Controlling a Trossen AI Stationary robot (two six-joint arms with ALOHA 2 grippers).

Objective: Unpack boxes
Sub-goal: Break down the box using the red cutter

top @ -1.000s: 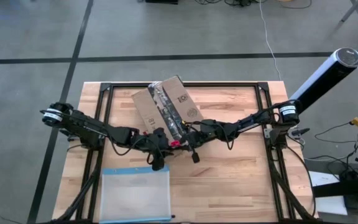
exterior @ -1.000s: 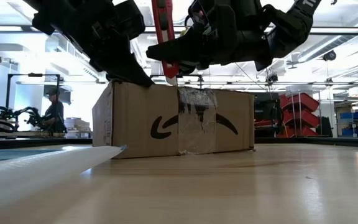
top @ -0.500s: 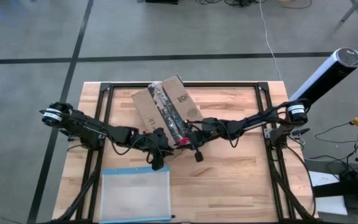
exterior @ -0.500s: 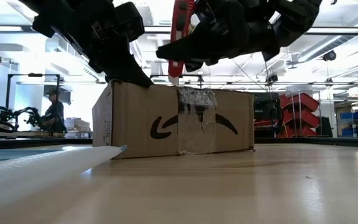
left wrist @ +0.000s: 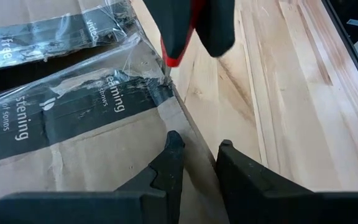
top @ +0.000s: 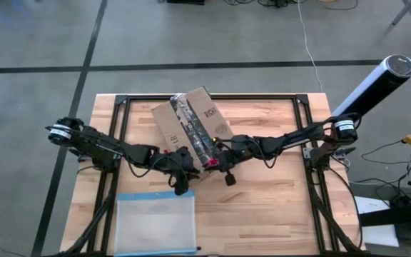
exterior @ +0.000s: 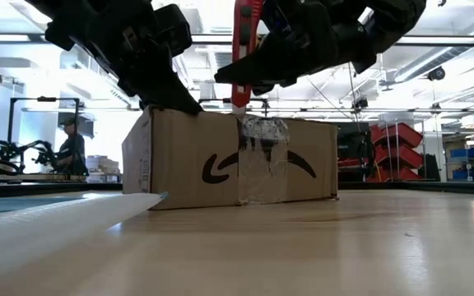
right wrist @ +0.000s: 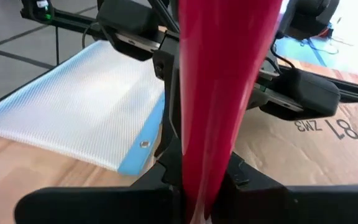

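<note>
**Here: red cutter poised on the taped seam of the box**

Centrally, the wooden table (top: 277, 207) is carrying one brown cardboard box (top: 191, 128), lying skewed toward the far-middle of the top, flaps down but the tape along the top seam slit open. A strip of clear tape (exterior: 262, 160) is running over its top and down the near face, crossing the black printed curve there.

Near the front-left edge, a clear plastic pouch (top: 155, 221) with a blue border is lying flat, well apart from the box.

The left gripper (top: 180, 158) is pressing down on the near left part of the box top; in its wrist view the two dark fingers (left wrist: 166, 163) are sitting a little apart on the cardboard with nothing between them.

The right gripper (top: 216, 158) is hanging just beside it, over the box's near edge, fingers clamped around a red cutter (exterior: 243, 49). The tool is standing close to upright, its tip touching the tape at the box's top near edge.

In the room behind, a person (exterior: 72, 148) is standing far off.
</note>
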